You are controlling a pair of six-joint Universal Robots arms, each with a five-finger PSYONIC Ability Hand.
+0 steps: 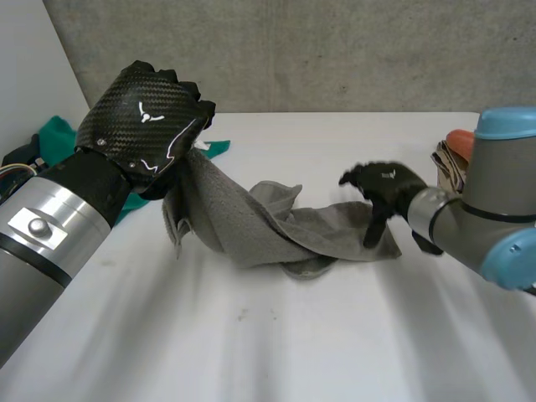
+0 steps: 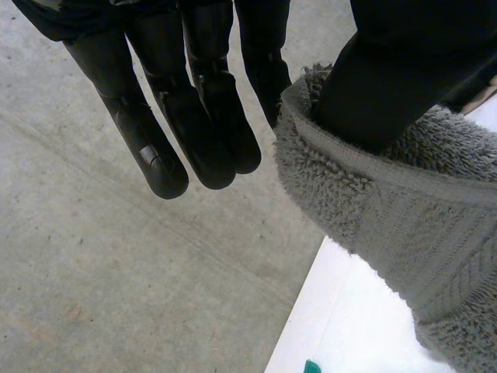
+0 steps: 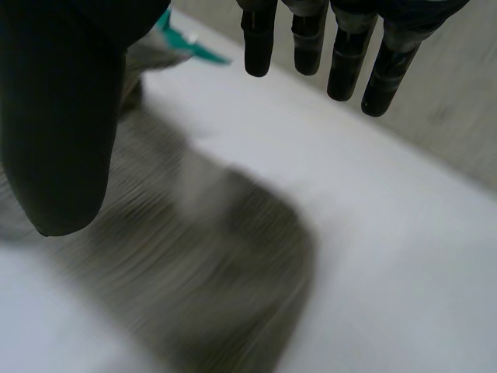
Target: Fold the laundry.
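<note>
A grey towel (image 1: 276, 222) trails from my raised left hand (image 1: 146, 126) down to the white table (image 1: 293, 352), and its far end lies crumpled under my right hand (image 1: 381, 184). In the left wrist view the towel's hemmed edge (image 2: 404, 225) wraps over the thumb (image 2: 388, 85), pinched there, while the fingers (image 2: 194, 132) hang beside it. My right hand hovers just above the towel's right end. Seen from its own wrist, the fingers (image 3: 311, 39) are straight and the thumb (image 3: 62, 116) is spread apart, with nothing between them and the towel (image 3: 194, 256) lying below.
A teal cloth (image 1: 54, 134) lies at the table's back left, behind my left arm, with a tip (image 1: 213, 147) showing by the left hand. Folded cloths (image 1: 452, 155) are stacked at the right edge behind my right arm. A concrete wall stands behind the table.
</note>
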